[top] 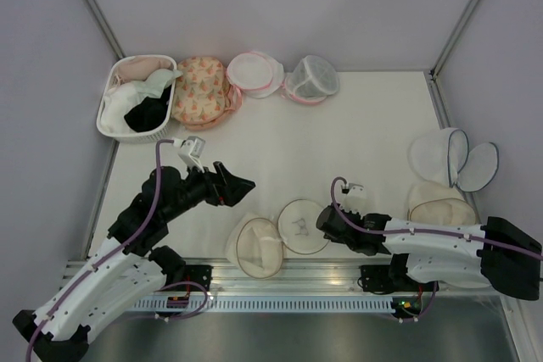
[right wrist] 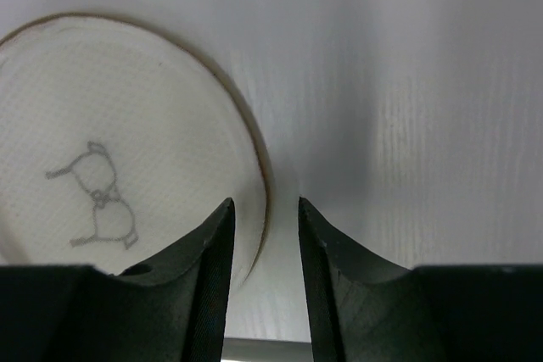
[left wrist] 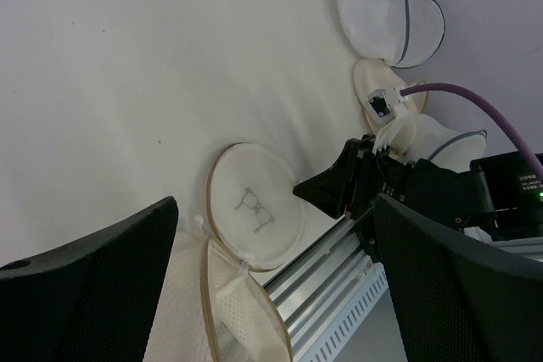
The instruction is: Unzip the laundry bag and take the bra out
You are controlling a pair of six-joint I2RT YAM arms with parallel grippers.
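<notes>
The cream-white laundry bag lies unzipped at the table's near edge. Its lid [top: 303, 226] with the black drawing lies flat. Its other half [top: 257, 247] gapes open and shows only mesh inside. Both show in the left wrist view, the lid [left wrist: 254, 205] and the open half [left wrist: 242, 320]. A pale pink garment [top: 142, 65], seemingly the bra, lies at the back of the white basket [top: 109, 120]. My left gripper [top: 242, 184] is open and empty, raised to the bag's left [left wrist: 271, 294]. My right gripper [top: 325, 219] is slightly open, low at the lid's right rim [right wrist: 265, 218], the lid [right wrist: 110, 158] to its left.
The basket also holds a white and a black garment. A peach floral bag [top: 201, 91] and two pink-trimmed round bags [top: 254, 74] [top: 312, 80] stand along the back. Dark-trimmed white bags [top: 441, 154] and a cream one [top: 439, 203] lie at the right. An aluminium rail [top: 297, 275] runs along the near edge.
</notes>
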